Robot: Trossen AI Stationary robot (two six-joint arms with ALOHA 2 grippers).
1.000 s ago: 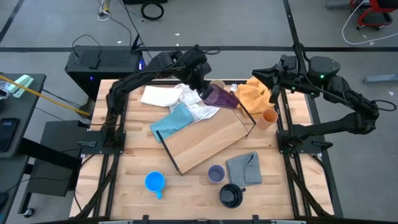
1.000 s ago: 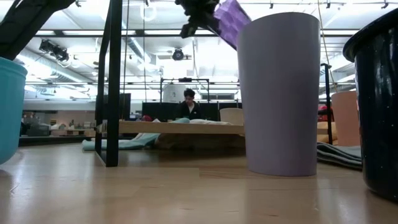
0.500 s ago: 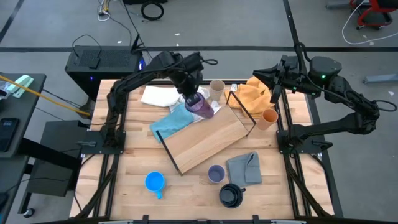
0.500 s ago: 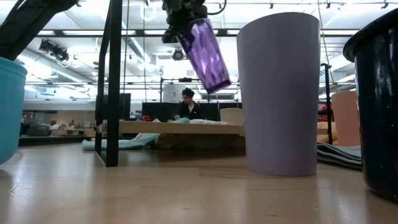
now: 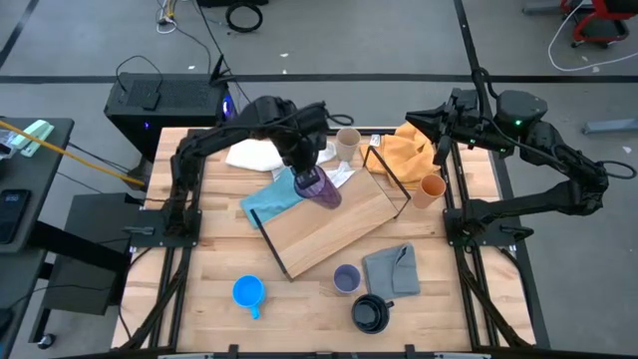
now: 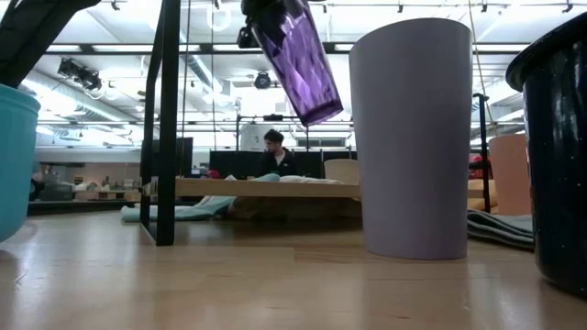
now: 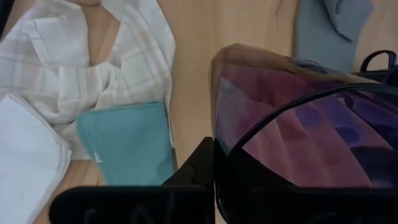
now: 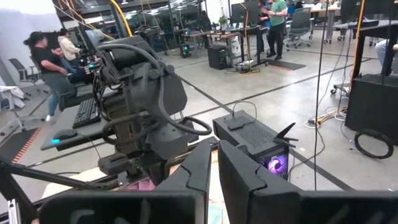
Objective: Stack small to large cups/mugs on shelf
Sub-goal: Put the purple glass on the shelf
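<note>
My left gripper (image 5: 305,170) is shut on the dark purple tumbler (image 5: 318,187), which hangs over the middle of the light-wood shelf's far edge. In the low view the tumbler (image 6: 298,64) slants high above the shelf board (image 6: 266,188). The beige cup (image 5: 347,143) stands past the shelf's far edge and the orange cup (image 5: 432,187) at its right. The lavender cup (image 5: 346,278), black mug (image 5: 372,313) and blue mug (image 5: 248,292) stand near the front edge. My right gripper (image 8: 215,171) waits shut and level at the far right, holding nothing. My left gripper holds the tumbler by its rim (image 7: 219,163), with one finger (image 7: 198,167) outside the wall and the other seemingly inside. The fingers come from above, slanting down. The tumbler hangs below them, tilted, its base (image 6: 321,115) lowest and clear of the shelf.
White and teal cloths (image 5: 274,194) lie at the shelf's far left, an orange cloth (image 5: 409,148) at the far right, and a grey cloth (image 5: 391,267) beside the lavender cup. Black frame rods (image 5: 391,178) rise at the shelf's right end. People sit in the room behind.
My left gripper has moved toward the table's left and near edges and a little down, away from the beige cup, and has tipped to point more steeply down. The tumbler, earlier lying almost level, now hangs base down over the middle of the shelf's far edge.
</note>
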